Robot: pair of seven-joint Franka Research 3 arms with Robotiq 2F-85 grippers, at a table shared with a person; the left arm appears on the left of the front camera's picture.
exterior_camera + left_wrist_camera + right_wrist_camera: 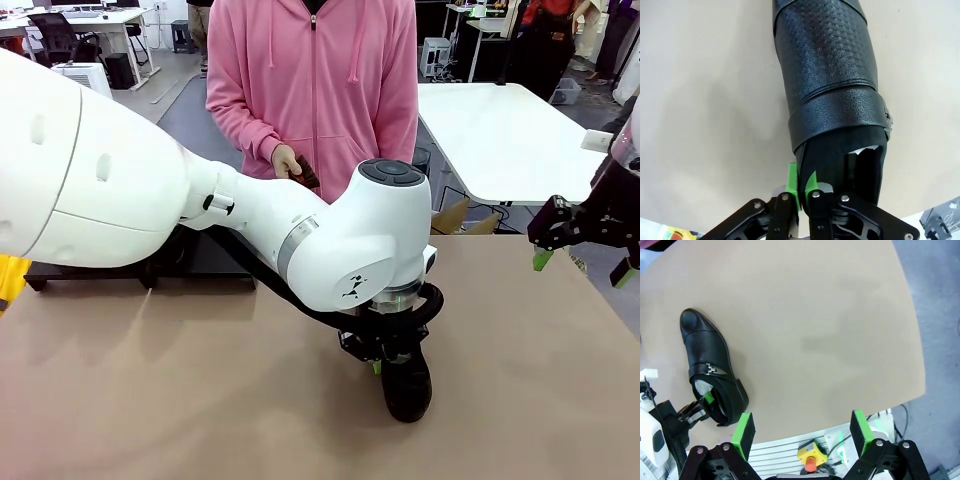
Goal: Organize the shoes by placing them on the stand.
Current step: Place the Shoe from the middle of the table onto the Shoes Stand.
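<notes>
One shoe (710, 367) lies near the desk's (200, 400) near edge; my left pincer (801, 187) is clenched on its heel rim. My right pincer (802, 432) hangs released above the desk's near edge.

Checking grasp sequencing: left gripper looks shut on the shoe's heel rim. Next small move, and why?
Probably a short straight lift. The left gripper is pinched on the heel collar of the shoe, which lies flat on the table; the stand sits at the far side, so the shoe likely needs clearance first.

Left tool (801, 186) pinched tight, arm reaching low across middle; right tool (802, 432) spread wide, raised
</notes>
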